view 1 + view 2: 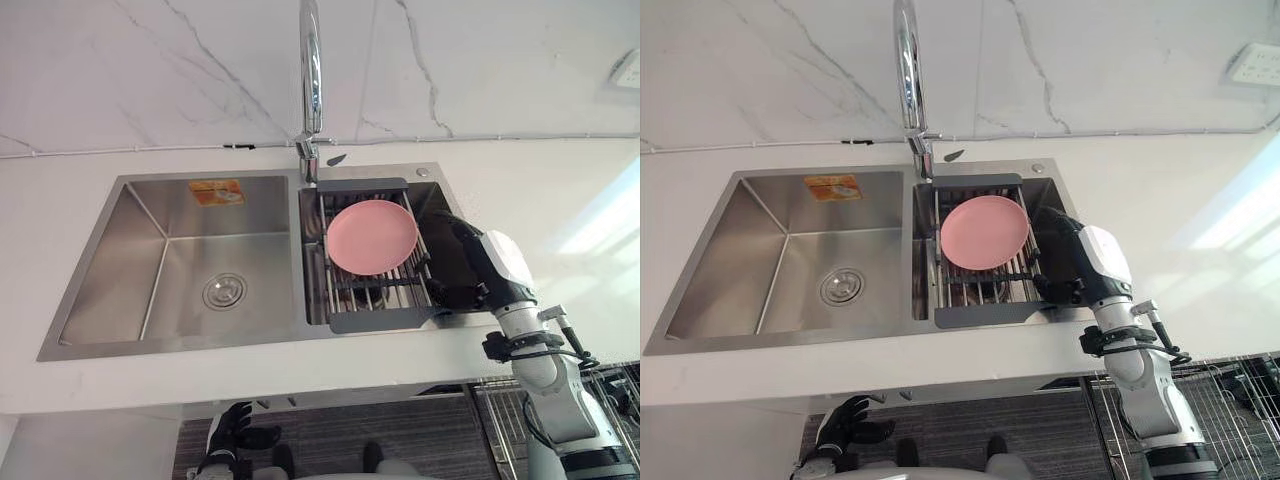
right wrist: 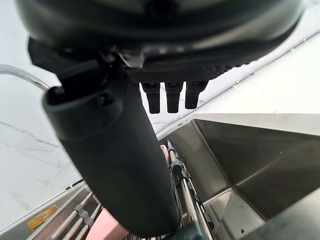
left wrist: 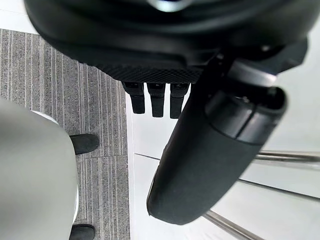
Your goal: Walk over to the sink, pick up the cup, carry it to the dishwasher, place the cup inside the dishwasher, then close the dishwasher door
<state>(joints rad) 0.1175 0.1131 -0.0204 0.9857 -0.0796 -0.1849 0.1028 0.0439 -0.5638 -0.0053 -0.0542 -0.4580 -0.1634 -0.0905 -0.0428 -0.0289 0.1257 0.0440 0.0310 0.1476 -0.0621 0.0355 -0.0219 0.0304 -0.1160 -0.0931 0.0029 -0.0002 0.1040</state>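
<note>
A steel double sink [image 1: 100,350] is set in the white counter. Its right basin holds a grey dish rack [image 1: 385,318] with a pink plate [image 1: 372,236] lying on the bars. My right hand [image 1: 468,262] reaches into that basin, in the gap between the rack's right side and the basin wall. Its thumb [image 2: 115,165] and fingers are straight and nothing is between them; the plate's edge [image 2: 107,227] and the rack bars lie just beyond. My left hand [image 1: 232,428] hangs open below the counter's front edge, over grey carpet.
A tall chrome faucet [image 1: 312,80] rises behind the divider between the basins. The left basin [image 1: 180,270] holds nothing but its drain [image 1: 224,291] and an orange sticker. A wire rack [image 1: 1230,400] sits below the counter at the lower right. White counter [image 1: 560,200] extends to the right.
</note>
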